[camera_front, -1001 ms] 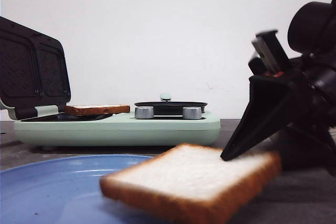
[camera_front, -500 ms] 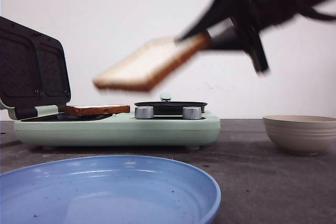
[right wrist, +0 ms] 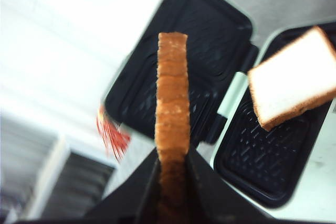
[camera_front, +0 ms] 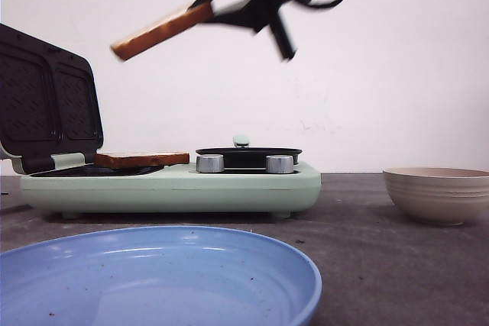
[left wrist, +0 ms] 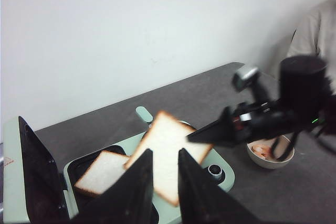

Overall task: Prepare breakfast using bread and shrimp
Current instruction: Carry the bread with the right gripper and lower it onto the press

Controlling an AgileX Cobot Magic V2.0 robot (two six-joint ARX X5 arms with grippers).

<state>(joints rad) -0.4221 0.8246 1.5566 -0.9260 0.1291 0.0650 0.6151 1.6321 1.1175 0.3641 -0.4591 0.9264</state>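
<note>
A dark grey tabletop carries a mint-green sandwich maker, its black ridged lid standing open on the left. In front of it sits a blue plate; to the right, well apart, a beige bowl, in which the left wrist view shows the shrimp, pinkish and small.

One slice of bread lies flat in the sandwich maker's open grill well. A second slice is held high in the air above the appliance, tilted, its crust edge toward the front camera.

The right gripper has its fingers closed on one edge of that raised slice; the arm reaches in from the upper right, blurred with motion. The left gripper hangs back above the scene, fingers parted and holding nothing.

The step in hand appears to be carrying the second slice toward the grill well. The next move calls for lowering it into the empty half beside the first slice and releasing. The shrimp seemingly belong between the two slices.
</note>
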